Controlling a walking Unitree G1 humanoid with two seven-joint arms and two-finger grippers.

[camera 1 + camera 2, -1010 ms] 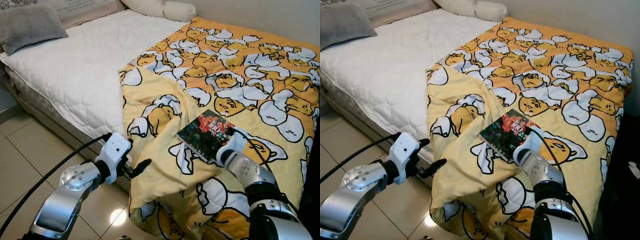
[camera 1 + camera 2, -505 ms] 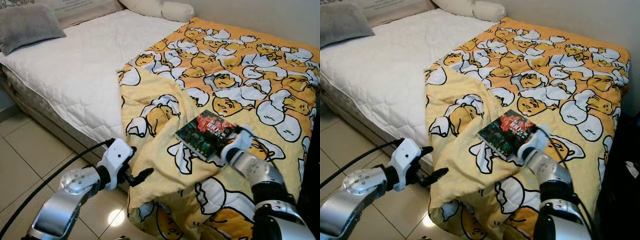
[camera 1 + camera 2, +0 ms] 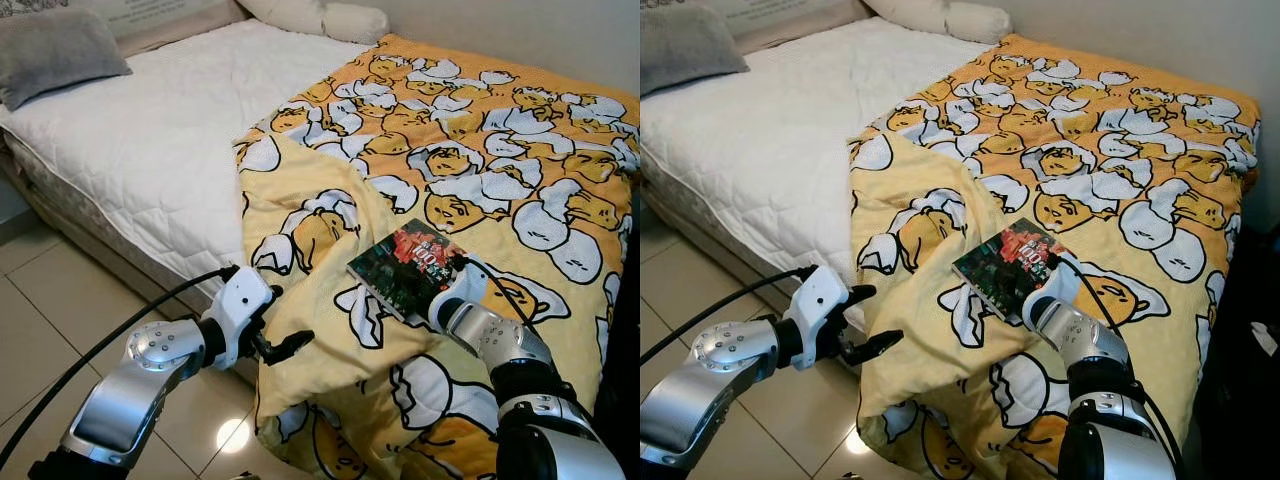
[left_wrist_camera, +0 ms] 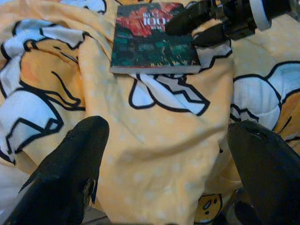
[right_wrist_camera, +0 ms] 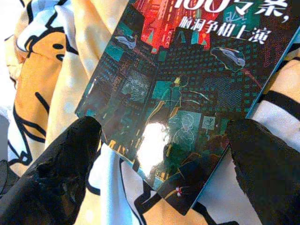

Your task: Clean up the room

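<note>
A book (image 3: 408,268) with a dark green and red cover lies flat on the yellow egg-pattern blanket (image 3: 480,150) near the bed's front edge. My right gripper (image 4: 183,33) is open at the book's near right corner, one finger over the cover and the other by its edge. In the right wrist view the book (image 5: 187,108) lies just beyond the spread fingers (image 5: 51,173). My left gripper (image 3: 282,322) is open too, hovering beside the blanket's fold that hangs over the bed's side, with only blanket between its fingers (image 4: 70,173).
The bare white mattress (image 3: 150,130) takes up the bed's left half, with a grey pillow (image 3: 55,50) and white pillows (image 3: 325,18) at its head. Beige floor tiles (image 3: 50,320) run along the bed at the left. A dark object (image 3: 630,340) stands at the right edge.
My left gripper has barely moved, still beside the hanging blanket fold. My right gripper has barely moved, still at the book's corner. The book has stayed put.
</note>
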